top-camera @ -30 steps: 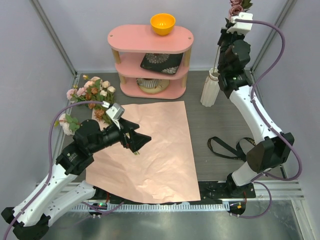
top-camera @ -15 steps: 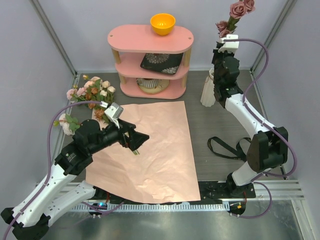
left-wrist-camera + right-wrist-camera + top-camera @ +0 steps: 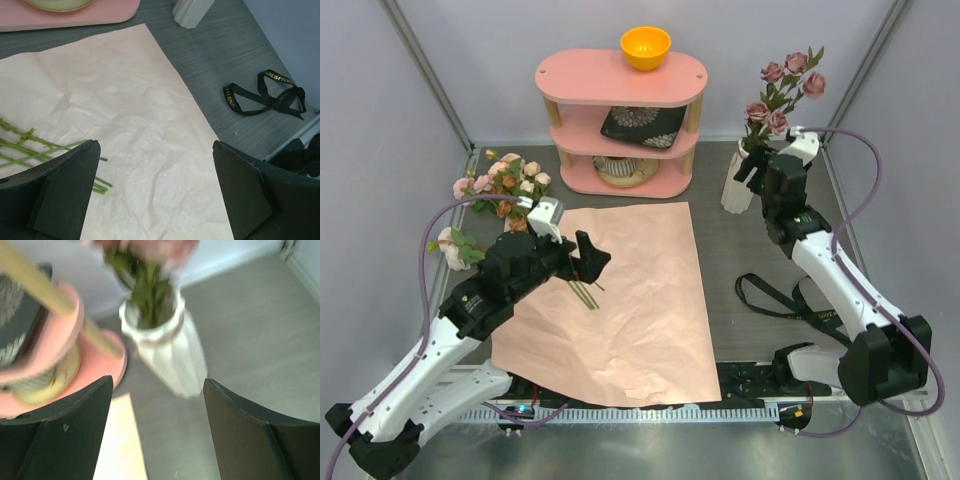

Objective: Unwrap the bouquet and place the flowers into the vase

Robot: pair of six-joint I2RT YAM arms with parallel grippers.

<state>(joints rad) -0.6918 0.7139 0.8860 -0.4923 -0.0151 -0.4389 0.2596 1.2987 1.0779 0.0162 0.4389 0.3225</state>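
Mostly blurred: right gripper (image 3: 157,387) gapes empty before the vase (image 3: 172,352), its flowers (image 3: 145,265) cut off above. Left gripper (image 3: 155,147) spread wide, holding nothing; one finger (image 3: 55,195) hides part of the loose stems.

You have two matching arms to look at. The left arm (image 3: 432,352) and the right arm (image 3: 827,267) are each built of smooth white link shells joined by bulky matt black joint housings, rounded at the elbows. A thin purple cable (image 3: 425,275) runs outside each arm in a loose loop, and a small white camera housing (image 3: 548,214) sits at each wrist. Seen close, your left fingers (image 3: 55,195) are broad, flat, dark wedges with angled faces; the right fingers (image 3: 62,437) look alike, though blurred.
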